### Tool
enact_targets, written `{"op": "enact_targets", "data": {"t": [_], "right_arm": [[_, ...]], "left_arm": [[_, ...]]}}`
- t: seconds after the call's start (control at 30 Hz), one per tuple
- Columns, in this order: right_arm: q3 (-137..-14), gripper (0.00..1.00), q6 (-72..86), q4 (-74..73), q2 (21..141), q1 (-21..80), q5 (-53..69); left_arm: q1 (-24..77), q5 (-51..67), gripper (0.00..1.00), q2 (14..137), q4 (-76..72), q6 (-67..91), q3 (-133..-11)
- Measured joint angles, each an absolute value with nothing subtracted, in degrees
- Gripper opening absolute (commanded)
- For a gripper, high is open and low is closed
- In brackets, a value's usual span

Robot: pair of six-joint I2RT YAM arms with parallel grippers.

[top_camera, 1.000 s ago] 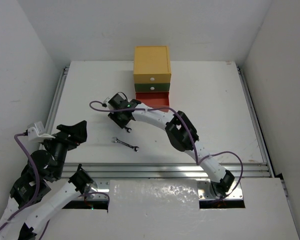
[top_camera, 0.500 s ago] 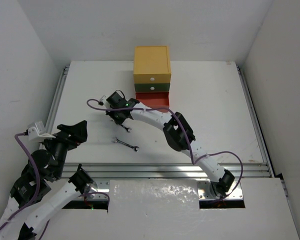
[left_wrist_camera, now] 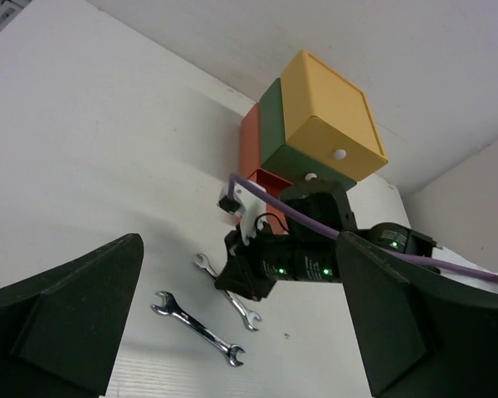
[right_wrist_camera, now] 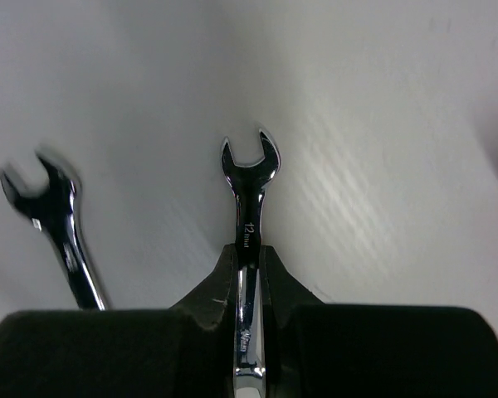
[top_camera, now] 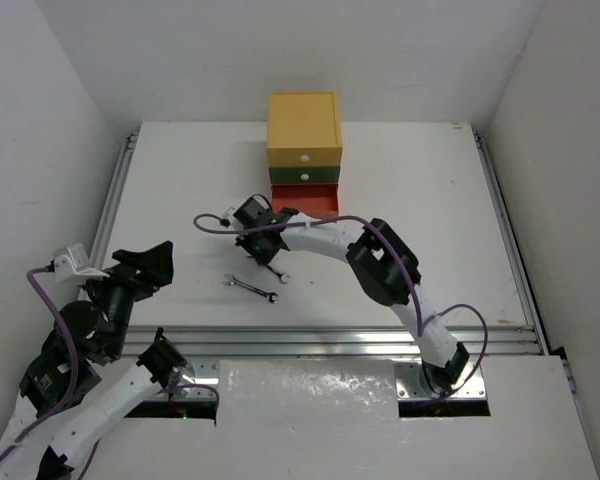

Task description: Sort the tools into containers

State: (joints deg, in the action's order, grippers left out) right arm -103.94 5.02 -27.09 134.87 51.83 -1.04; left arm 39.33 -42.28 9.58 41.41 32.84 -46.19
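Observation:
My right gripper is shut on a flat silver wrench marked 12 mm, held by its shaft low over the table; one end sticks out past the fingertips. A second silver wrench lies flat just left of it, and it also shows in the right wrist view and the left wrist view. The stacked chest stands behind: yellow drawer, green drawer, and the red drawer pulled open at the bottom. My left gripper is open and empty at the near left. No screwdrivers or yellow-handled tools show.
The white table has metal rails along its left, right and near edges. White walls close in on three sides. My right arm arches across the table's middle with a purple cable looped beside it.
My right gripper has swung right and toward the near edge, carrying the held wrench closer to the lying one. The left arm has not moved.

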Motion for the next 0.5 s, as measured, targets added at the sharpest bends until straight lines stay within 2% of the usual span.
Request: {"op": "enact_targets", "data": {"t": [0.17, 0.5], "right_arm": [[-96.16, 0.0, 5.19, -28.08, 129.51, 51.81, -1.48], [-91.37, 0.0, 4.71, -29.15, 125.89, 51.51, -3.33]], "left_arm": [[39.33, -42.3, 1.0, 9.58, 41.41, 32.84, -46.19], [39.33, -42.3, 1.0, 9.58, 41.41, 32.84, -46.19]]}}
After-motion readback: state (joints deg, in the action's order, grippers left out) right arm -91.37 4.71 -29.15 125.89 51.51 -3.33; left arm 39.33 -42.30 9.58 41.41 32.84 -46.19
